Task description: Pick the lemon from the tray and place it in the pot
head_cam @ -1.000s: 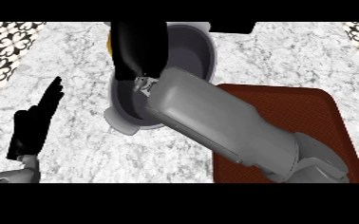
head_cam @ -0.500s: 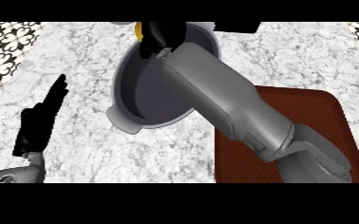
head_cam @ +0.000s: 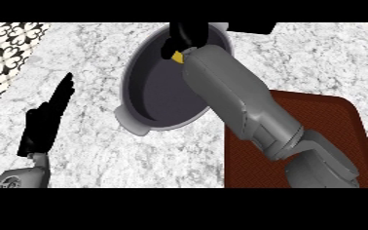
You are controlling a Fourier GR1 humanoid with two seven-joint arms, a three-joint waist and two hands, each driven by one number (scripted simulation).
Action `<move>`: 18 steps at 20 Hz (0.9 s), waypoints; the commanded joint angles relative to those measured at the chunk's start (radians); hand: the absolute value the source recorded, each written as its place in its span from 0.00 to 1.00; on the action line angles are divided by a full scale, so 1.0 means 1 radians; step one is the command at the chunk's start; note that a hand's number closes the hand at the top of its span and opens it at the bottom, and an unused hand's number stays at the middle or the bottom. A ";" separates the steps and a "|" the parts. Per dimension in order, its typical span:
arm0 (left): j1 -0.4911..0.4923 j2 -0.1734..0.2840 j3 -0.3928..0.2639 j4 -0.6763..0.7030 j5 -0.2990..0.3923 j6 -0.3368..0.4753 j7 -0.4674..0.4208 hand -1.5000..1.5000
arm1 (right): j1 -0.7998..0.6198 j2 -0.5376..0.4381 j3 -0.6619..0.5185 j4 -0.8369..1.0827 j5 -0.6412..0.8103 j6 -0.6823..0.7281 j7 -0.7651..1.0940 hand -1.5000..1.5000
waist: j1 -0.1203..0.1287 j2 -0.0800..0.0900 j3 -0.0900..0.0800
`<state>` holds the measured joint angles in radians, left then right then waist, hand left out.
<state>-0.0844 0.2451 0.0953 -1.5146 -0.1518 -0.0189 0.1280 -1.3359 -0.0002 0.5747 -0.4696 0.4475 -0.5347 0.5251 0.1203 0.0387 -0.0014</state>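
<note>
Now the right hand [head_cam: 188, 35] hangs over the pot [head_cam: 155, 95], fingers curled round the lemon [head_cam: 176, 56] (only a yellow sliver shows, seemingly). Light, stiff and waxy-skinned, it is best gripped round its middle. The left hand [head_cam: 45, 119] rests open on the table [head_cam: 79, 58].

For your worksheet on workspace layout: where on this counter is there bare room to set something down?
Bare marble lies between the left hand and the pot, and right of the pot above the tray. The pot's far rim is crowded by the right hand holding the lemon.
</note>
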 commanded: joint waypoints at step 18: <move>0.037 -0.028 -0.007 -0.018 -0.022 0.027 0.007 0.50 | 0.066 0.000 -0.251 -0.145 -0.476 -0.215 -0.486 0.00 | -0.036 -0.020 0.002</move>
<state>-0.0699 0.2486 0.1077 -1.5107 -0.1494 -0.0246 0.1241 -1.3000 0.0000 0.3530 -0.5714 0.0813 -0.7785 0.1141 0.1052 0.0276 0.0002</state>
